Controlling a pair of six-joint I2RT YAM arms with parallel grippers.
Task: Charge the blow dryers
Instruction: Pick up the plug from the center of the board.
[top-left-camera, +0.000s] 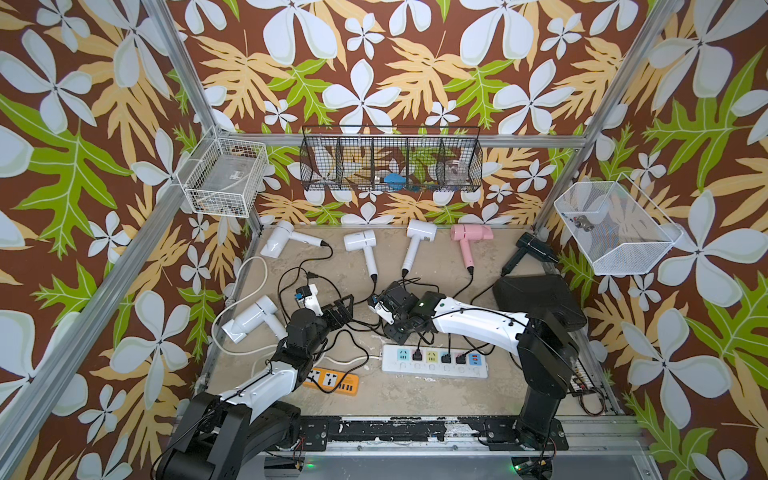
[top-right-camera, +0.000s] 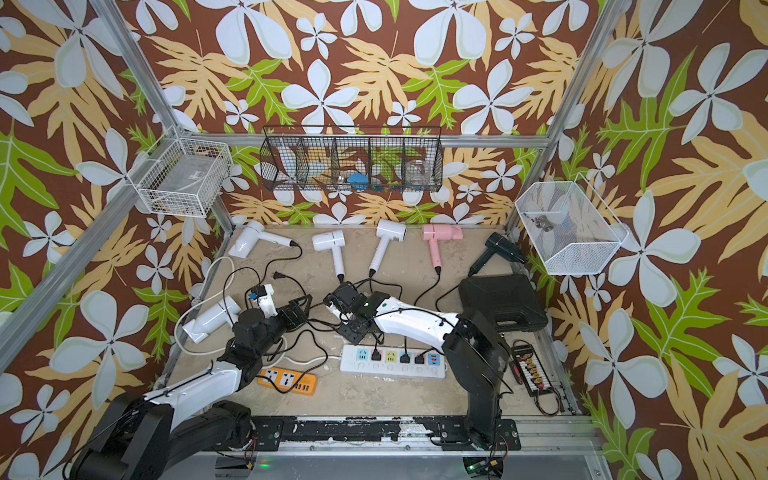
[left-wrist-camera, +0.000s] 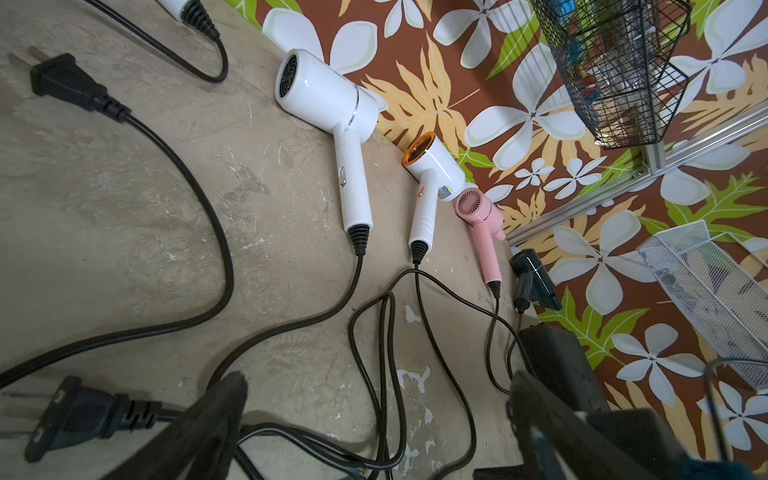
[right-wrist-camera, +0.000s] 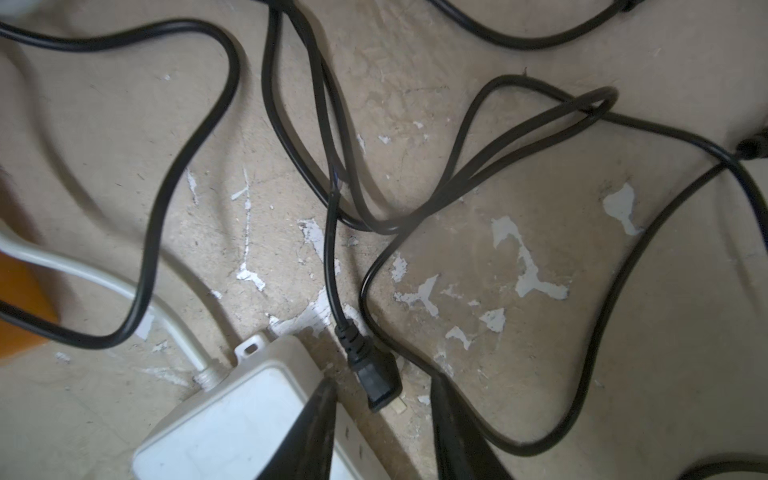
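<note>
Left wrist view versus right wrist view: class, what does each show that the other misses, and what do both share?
Only the left wrist view: white blow dryers, the pink blow dryer, the black blow dryer and a black wire basket. Only the right wrist view: the white power strip with an unplugged plug beside it. Both: black cords trailing over the beige tabletop.

Blow dryers (top-left-camera: 420, 243) behind power strips (top-left-camera: 434, 360); case (top-left-camera: 540, 301) right of strips.
</note>
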